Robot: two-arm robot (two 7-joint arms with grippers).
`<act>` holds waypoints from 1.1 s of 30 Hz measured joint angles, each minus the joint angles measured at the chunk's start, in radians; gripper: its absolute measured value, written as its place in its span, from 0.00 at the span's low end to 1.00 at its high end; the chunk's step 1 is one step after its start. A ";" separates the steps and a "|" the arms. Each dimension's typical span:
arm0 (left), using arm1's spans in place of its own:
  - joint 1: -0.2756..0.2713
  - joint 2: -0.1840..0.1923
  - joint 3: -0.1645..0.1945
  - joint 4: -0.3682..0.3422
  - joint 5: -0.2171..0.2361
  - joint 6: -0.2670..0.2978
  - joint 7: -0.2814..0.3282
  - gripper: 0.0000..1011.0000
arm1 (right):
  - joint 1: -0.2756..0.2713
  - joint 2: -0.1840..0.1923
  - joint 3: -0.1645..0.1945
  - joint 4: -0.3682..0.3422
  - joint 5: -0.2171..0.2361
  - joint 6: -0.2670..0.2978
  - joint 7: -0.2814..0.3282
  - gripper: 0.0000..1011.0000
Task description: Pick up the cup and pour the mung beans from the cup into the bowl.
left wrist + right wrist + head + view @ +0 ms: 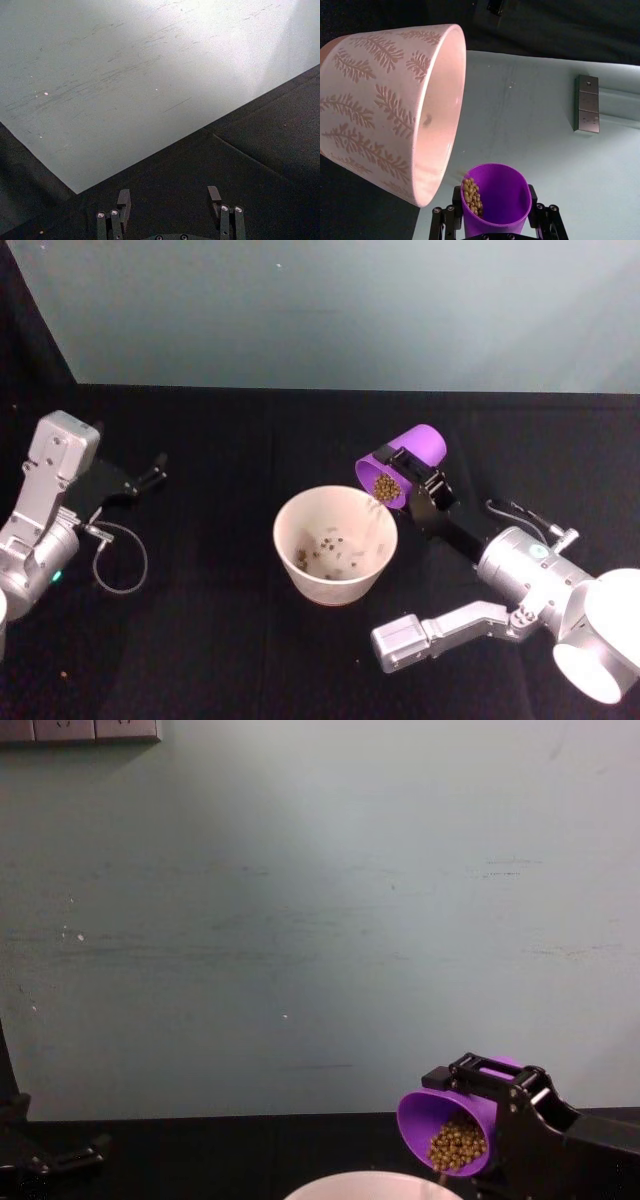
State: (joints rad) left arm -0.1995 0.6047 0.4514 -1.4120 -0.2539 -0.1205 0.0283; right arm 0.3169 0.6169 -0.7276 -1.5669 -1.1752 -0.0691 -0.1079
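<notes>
Right gripper (412,472) is clamped across the cup (422,446). The cup is tipped on its side, mouth pointing left, over the right rim of the bowl (335,592) at mid-table. Beans (385,485) are heaped at the lower lip, a thin trickle drops just inside the right wall, and a few grains lie on the bowl floor. Most of the load looks to be in the cup, so the pour is judged early. Main risk: the lip sits right over the rim, not over the centre, so any drift to the right or far side puts grains on the table (220,640). Second: a fast tilt would dump the heap as one clump, and hard grains likely bounce off the wall and out. Third: the cup is smooth and tapered, so it may twist or slide in the jaws as the wrist rolls. Fourth: dropping lower could knock the rim and shove the bowl. Left gripper (152,472) is parked far left, fingers apart, holding nothing; well clear, no hazard.
</notes>
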 joint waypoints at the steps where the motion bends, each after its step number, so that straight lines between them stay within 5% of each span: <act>1: 0.000 0.000 0.000 0.000 0.000 0.000 0.000 0.99 | 0.001 0.001 0.000 -0.001 -0.001 0.000 0.001 0.73; 24: 0.000 0.000 0.000 0.000 0.000 0.000 0.000 0.99 | 0.017 0.012 -0.002 -0.022 -0.016 0.004 0.010 0.73; 33: 0.000 0.000 0.000 0.000 0.000 0.000 0.000 0.99 | 0.018 0.016 -0.031 -0.025 -0.059 0.019 -0.003 0.73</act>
State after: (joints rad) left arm -0.1995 0.6047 0.4514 -1.4120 -0.2539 -0.1205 0.0283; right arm 0.3344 0.6329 -0.7586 -1.5924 -1.2344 -0.0503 -0.1109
